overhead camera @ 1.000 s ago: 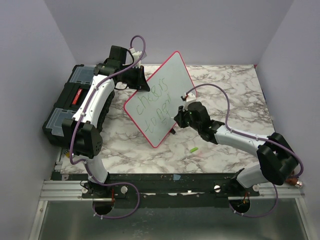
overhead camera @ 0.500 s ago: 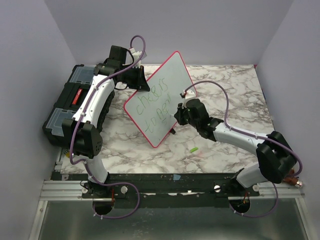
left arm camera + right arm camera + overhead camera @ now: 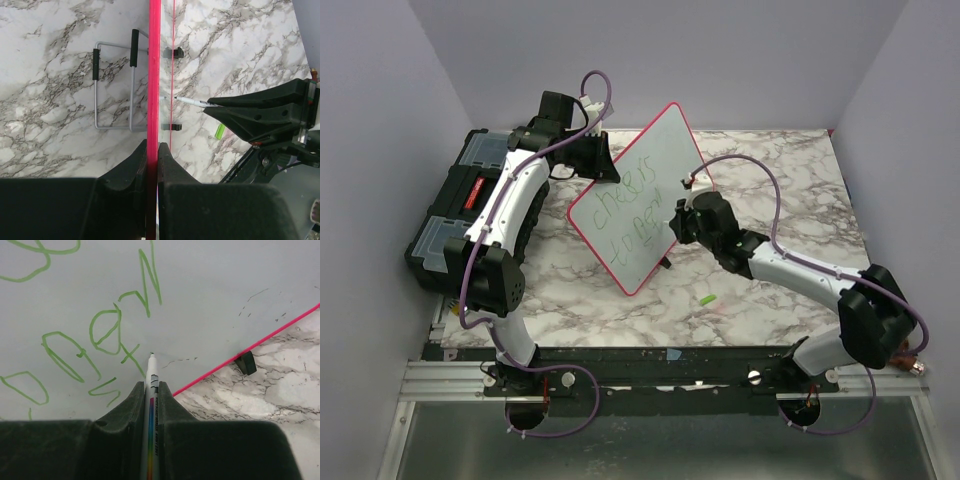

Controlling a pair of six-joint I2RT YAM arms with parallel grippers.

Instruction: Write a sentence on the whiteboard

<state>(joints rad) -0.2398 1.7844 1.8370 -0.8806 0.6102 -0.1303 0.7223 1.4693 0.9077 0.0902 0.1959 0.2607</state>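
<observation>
One whiteboard [image 3: 154, 60] edge btwn L fingers [image 3: 131, 167] — clamped.

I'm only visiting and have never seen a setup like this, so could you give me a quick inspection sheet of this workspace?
Surface: marble-patterned table.
Job's things: whiteboard standing tilted; green sentence on it, beginning "cheers"; marker with its tip at the board face.
Clutter: black toolbox at the left; small green piece lying on the table; wire stand behind the board.
Grippers: left gripper shut on the whiteboard's red rim; right gripper shut on the marker.
Cables: purple cables loop along both arms.
Surroundings: plain pale walls on three sides.
</observation>
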